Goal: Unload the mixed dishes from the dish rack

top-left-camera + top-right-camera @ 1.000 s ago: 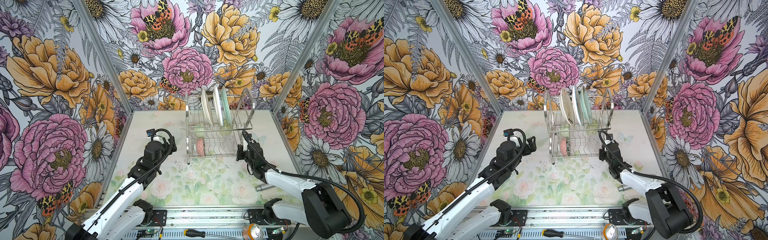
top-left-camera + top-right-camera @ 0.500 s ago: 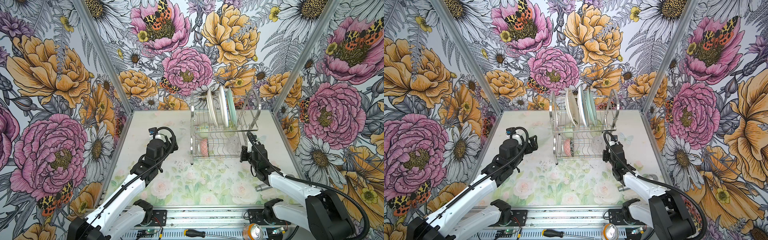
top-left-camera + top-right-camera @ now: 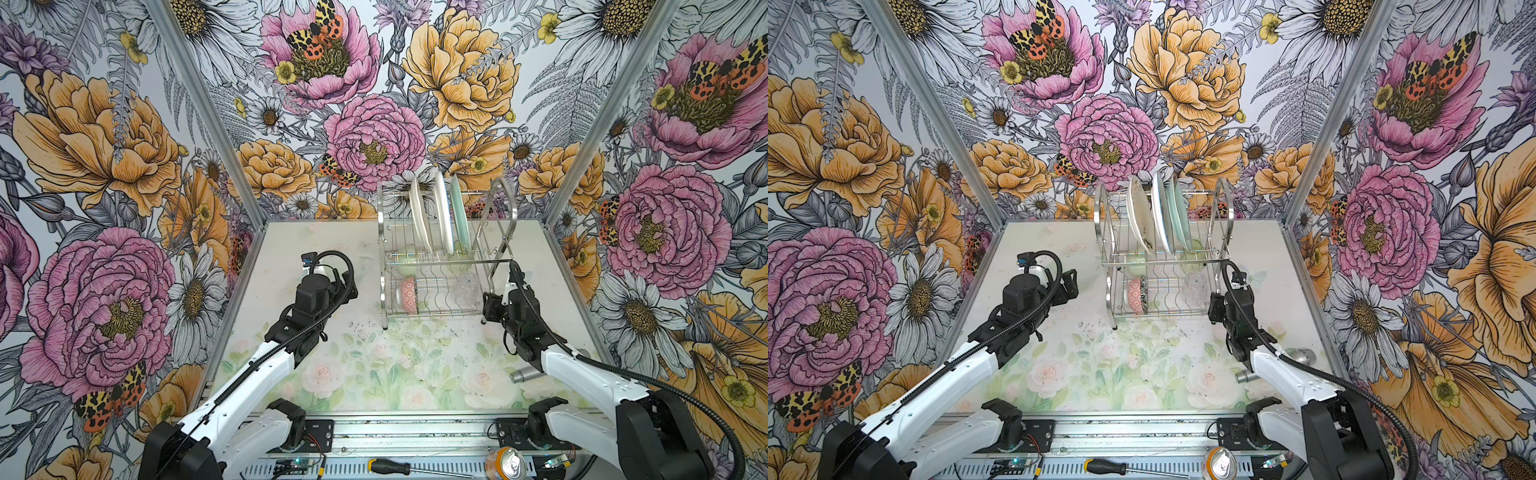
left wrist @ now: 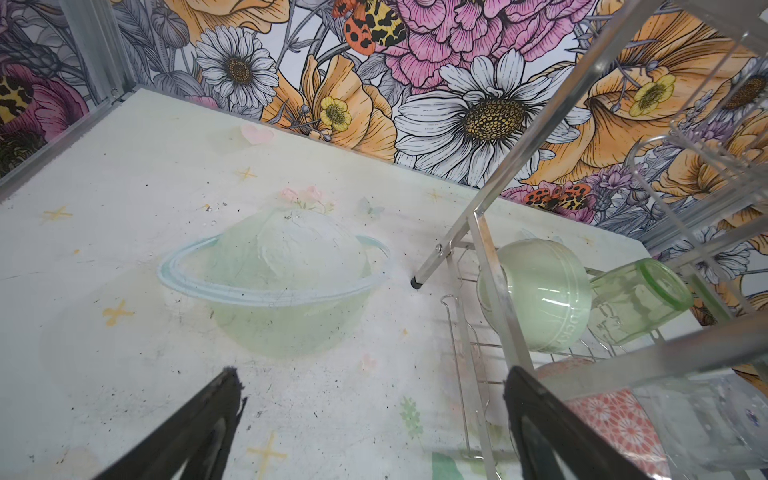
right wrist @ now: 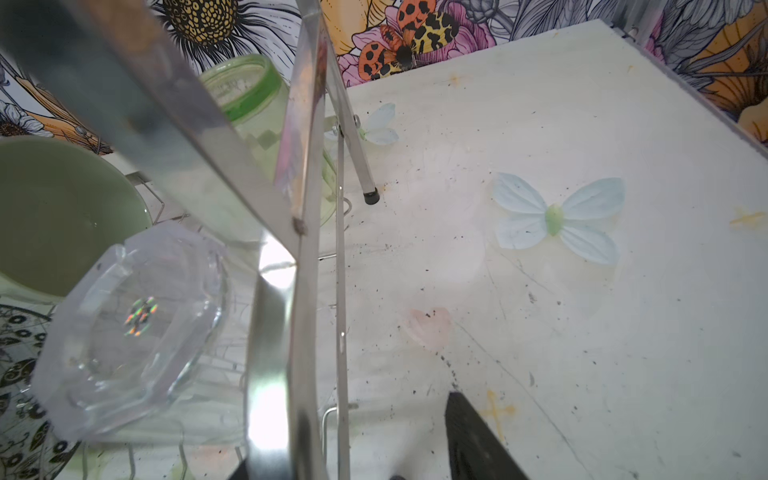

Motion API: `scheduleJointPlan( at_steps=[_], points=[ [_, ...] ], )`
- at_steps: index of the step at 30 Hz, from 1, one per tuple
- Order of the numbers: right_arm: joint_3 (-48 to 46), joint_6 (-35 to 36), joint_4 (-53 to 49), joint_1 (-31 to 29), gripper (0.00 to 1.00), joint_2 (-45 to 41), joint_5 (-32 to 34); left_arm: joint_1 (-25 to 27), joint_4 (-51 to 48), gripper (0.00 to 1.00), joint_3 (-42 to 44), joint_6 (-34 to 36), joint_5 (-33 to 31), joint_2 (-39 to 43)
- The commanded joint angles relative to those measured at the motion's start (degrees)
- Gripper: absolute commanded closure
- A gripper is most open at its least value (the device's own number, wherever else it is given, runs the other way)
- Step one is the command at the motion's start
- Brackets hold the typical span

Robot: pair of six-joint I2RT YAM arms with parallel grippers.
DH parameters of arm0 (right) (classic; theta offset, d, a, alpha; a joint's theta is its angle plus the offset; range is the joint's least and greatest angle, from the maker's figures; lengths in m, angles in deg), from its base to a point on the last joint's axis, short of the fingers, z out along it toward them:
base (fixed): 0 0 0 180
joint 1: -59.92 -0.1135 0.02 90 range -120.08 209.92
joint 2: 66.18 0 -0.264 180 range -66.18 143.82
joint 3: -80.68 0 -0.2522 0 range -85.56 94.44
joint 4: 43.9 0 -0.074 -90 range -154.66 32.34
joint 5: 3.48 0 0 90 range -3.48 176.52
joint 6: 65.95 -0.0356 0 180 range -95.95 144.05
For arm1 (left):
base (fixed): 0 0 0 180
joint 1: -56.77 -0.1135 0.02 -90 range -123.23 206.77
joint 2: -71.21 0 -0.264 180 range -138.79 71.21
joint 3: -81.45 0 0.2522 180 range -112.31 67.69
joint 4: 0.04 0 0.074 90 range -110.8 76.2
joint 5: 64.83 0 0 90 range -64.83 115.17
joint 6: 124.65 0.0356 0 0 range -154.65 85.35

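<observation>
**A:** Rt side, status?

**B:** The right gripper (image 3: 487,307) is at the rt end of the dish rack (image 3: 446,262). Jaws parted, nothing held. The arched end frame sits in the gap, and one finger is clear of it.

**A:** Nearest dish?

**B:** The clear glass (image 5: 129,328), lower tier, on its side, base toward those jaws, just beyond the frame. Frame blocks a straight reach, IMO.

**A:** Lt side?

**B:** The left gripper (image 4: 372,374) has jaws wide apart, empty. The pink patterned bowl (image 4: 615,419) is just past one finger. The plates (image 3: 442,216) are upright in the upper tier. Nothing unloaded yet.
</observation>
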Motion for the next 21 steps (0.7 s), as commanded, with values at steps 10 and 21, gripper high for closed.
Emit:
scheduleJointPlan(
  at_steps=[10, 21],
  points=[
    [-1.57, 2.14, -1.88, -0.83, 0.41, -9.37, -11.94, -1.71, 5.57, 0.01, 2.82, 1.85, 2.32, -1.49],
    [2.3, 4.22, -0.11, -10.27, 0.41, -6.69, -21.38, -1.99, 7.3, 0.01, 3.52, 0.37, 3.69, -3.8]
  ],
)
